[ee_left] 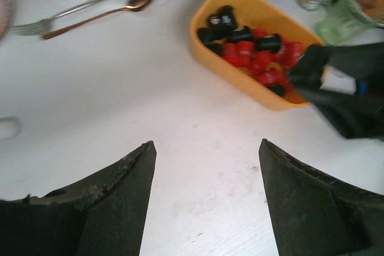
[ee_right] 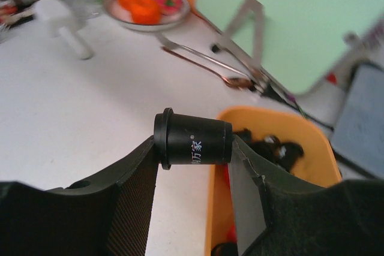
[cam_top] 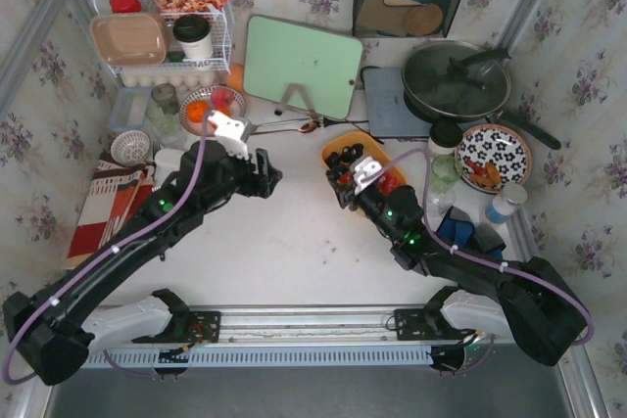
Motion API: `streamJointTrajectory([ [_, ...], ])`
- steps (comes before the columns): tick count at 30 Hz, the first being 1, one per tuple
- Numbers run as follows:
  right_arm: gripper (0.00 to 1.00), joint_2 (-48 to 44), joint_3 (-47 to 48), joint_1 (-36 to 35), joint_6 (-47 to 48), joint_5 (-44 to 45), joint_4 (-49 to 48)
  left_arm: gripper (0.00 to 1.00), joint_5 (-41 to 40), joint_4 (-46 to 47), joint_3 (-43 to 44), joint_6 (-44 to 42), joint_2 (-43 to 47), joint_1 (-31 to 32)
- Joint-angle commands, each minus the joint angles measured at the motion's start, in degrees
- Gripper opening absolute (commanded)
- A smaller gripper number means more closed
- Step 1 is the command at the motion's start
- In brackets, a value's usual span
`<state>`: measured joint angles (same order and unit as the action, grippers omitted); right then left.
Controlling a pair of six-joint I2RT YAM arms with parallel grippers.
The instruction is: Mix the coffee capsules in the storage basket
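Our right gripper (ee_right: 193, 159) clamps a black capsule (ee_right: 198, 139) sideways, just above the storage basket's (ee_right: 312, 133) near rim. The other coffee capsules (ee_left: 252, 52) lie beyond, blacks mostly bunched at one end. We should carry it on and drop it among the reds. Our left gripper (ee_left: 207, 148) hangs empty, jaws apart, with the basket ahead to its right.

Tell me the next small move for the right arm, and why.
Probably carry the black capsule, pinched sideways in the right gripper by the storage basket rim, over the red capsules and open there. In the left wrist view the other black capsules bunch at one end, so dropping it among the reds should mix them.
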<state>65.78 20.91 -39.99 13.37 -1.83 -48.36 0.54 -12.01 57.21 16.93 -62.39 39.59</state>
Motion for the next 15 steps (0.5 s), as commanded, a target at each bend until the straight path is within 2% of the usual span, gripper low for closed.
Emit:
streamJointTrajectory([
  [1,0.27,-0.19,3.78,1.06,-17.16,21.0,14.02,0.72,-13.47,-2.63,-3.35,-1.14,5.14,-0.04],
  [8,0.28,5.42,10.01,5.42,-33.97,25.67,30.82,0.74,-17.67,-1.12,-8.86,-0.67,11.1,-0.13],
  [15,0.3,12.94,11.59,11.29,-37.79,19.97,25.8,0.74,-17.57,-1.5,-10.51,-0.67,11.59,-0.13],
])
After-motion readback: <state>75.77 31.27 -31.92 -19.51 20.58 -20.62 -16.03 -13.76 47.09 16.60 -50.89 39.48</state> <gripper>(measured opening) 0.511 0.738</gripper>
